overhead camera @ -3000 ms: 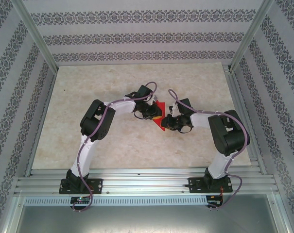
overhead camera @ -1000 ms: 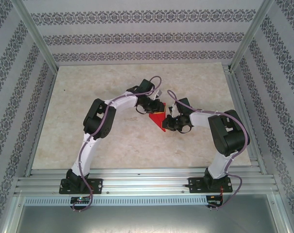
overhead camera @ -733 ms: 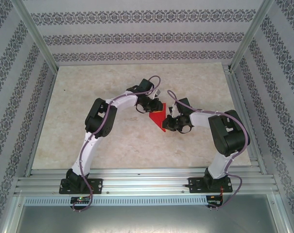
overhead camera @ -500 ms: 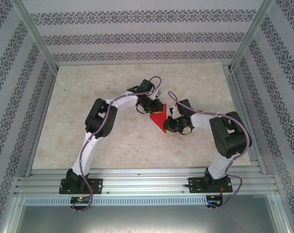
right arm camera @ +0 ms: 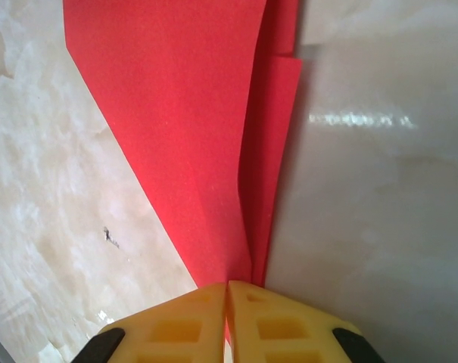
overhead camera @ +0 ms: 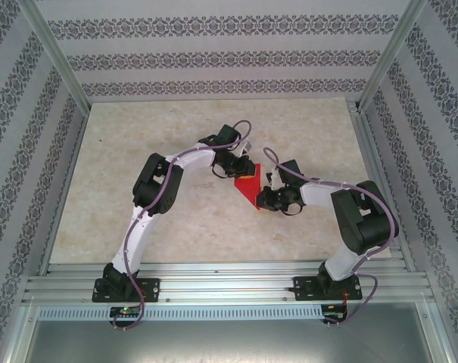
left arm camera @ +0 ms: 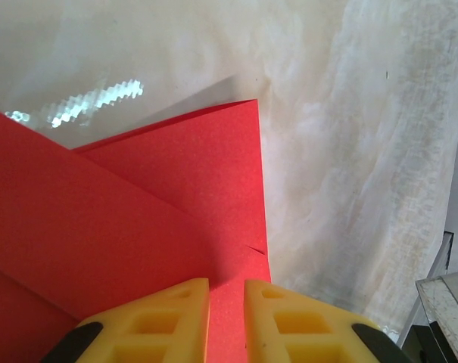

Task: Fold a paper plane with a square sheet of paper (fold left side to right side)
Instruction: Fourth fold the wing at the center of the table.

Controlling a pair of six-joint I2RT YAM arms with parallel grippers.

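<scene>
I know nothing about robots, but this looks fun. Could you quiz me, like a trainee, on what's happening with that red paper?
1. True or false: the red paper lies as one flat, unfolded layer.
2. The right pincer is: A) wide open above the table, B) pinched shut on the paper, C) holding a pen.
3. Fill in: the right pincer's fingers are coloured ____.

Key: 1 false; 2 B; 3 yellow.

White shells, black joint housings on left arm point(overhead camera: 134, 227) and right arm point(overhead camera: 342, 253); purplish cables point(overhead camera: 185, 156) alongside; black base plates point(overhead camera: 126, 289) at 6 o'clock; yellow hollow-celled fingers point(left arm camera: 164, 321) on left gripper point(left arm camera: 227, 286), right gripper point(right arm camera: 227, 286).
</scene>
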